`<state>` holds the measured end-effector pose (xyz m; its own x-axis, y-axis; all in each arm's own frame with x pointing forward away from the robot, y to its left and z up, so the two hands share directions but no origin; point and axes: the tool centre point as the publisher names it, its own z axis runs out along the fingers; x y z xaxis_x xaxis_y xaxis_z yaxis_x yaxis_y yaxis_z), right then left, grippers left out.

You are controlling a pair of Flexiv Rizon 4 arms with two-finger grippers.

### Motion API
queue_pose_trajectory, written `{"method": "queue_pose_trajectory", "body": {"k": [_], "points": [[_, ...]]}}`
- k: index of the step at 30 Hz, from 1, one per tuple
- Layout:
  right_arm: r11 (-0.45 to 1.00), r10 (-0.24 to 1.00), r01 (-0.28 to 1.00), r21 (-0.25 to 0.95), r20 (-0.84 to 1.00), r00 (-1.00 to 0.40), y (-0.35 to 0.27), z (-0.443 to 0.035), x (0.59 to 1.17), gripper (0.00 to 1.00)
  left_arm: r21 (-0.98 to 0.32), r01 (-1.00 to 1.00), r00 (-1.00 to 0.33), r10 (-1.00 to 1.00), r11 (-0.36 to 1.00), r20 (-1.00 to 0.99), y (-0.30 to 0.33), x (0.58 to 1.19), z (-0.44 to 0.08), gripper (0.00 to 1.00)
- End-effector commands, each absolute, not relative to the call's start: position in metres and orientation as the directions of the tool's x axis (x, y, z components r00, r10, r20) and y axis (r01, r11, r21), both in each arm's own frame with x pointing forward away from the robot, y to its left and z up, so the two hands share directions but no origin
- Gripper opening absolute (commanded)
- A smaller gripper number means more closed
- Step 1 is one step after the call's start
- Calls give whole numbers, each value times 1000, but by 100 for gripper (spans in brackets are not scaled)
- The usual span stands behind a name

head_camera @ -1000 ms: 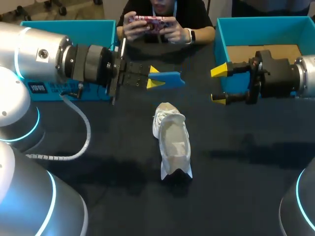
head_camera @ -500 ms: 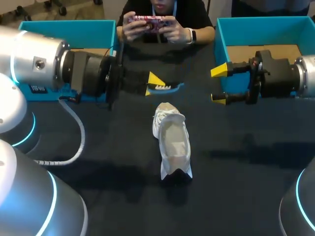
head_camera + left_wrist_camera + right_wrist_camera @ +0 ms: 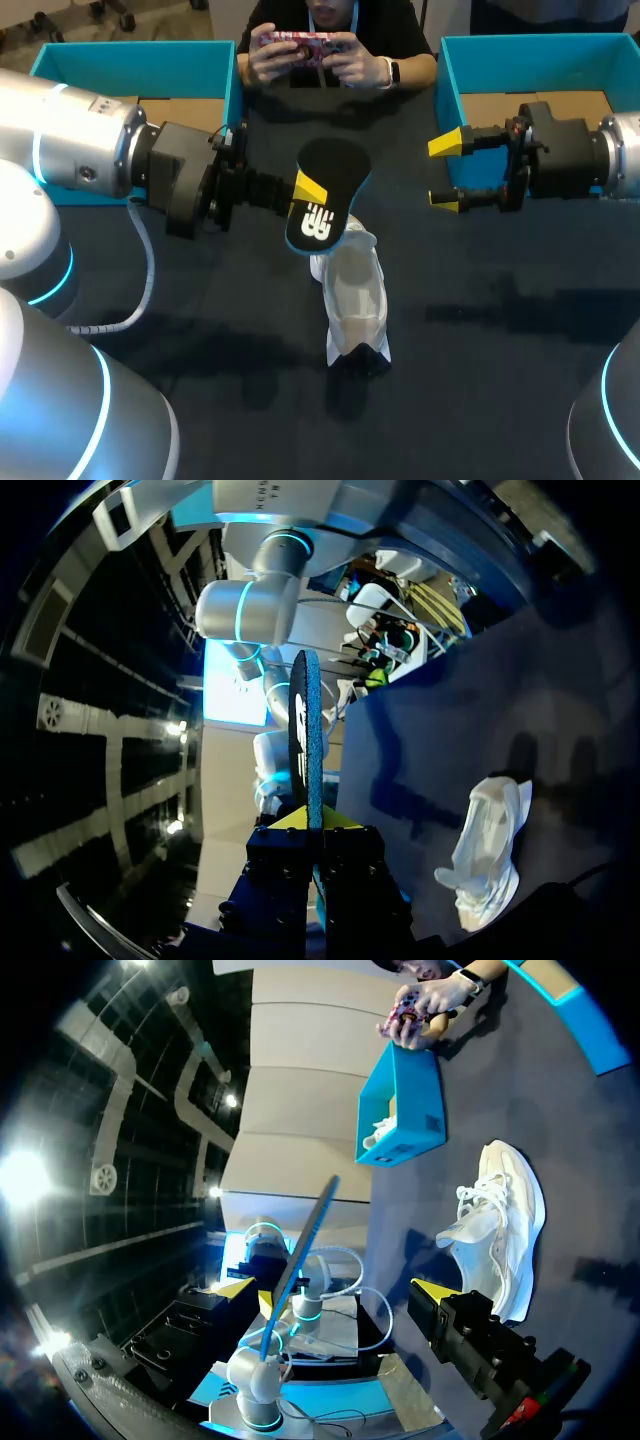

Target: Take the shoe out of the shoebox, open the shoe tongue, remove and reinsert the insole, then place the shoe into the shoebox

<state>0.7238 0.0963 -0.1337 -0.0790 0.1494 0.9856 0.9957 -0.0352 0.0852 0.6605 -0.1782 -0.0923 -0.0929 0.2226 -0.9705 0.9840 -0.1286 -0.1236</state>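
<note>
Left arm has swung in and rolled its wrist: a second ago the insole showed edge-on near the far edge, now its black face points up and it has come down toward the shoe. Right arm hasn't moved. Left gripper [image 3: 310,190] is clamped on the insole [image 3: 335,168], both fingers pinching its edge; the left wrist view shows the insole standing straight out from between the tips. The insole's lower end sits right over the far end of the shoe [image 3: 352,295]; can't tell if they touch. The shoe lies mid-tabletop [image 3: 500,380], lengthwise from far to near, with nothing gripping it. Right gripper [image 3: 446,172] is wide open and empty, hanging just in front of the right box [image 3: 540,42] at the far right corner, well apart from the shoe. The left box [image 3: 130,48] is at the far left corner. Progress, my read: shoe out of box is done and insole removal is done. Tongue looks pulled open, but I can't confirm it from these views. Reinsertion looks like the step in hand. Still left: seat the insole fully, then put the shoe in a box. Roughly halfway.
</note>
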Motion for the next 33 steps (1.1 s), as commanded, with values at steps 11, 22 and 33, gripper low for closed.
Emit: {"method": "queue_pose_trajectory", "body": {"k": [11, 22, 33], "points": [[-51, 128, 996, 69, 990, -62, 109, -134, 718, 100, 47, 998, 52, 146, -39, -988, -188, 661, -131, 0], [-37, 88, 999, -13, 996, 16, 134, -145, 713, 100, 136, 991, 137, 126, -12, -982, -200, 665, -144, 0], [-21, 69, 999, -35, 997, 36, 153, -138, 715, 100, 145, 989, 148, 116, -33, -982, -215, 670, -142, 0]]}}
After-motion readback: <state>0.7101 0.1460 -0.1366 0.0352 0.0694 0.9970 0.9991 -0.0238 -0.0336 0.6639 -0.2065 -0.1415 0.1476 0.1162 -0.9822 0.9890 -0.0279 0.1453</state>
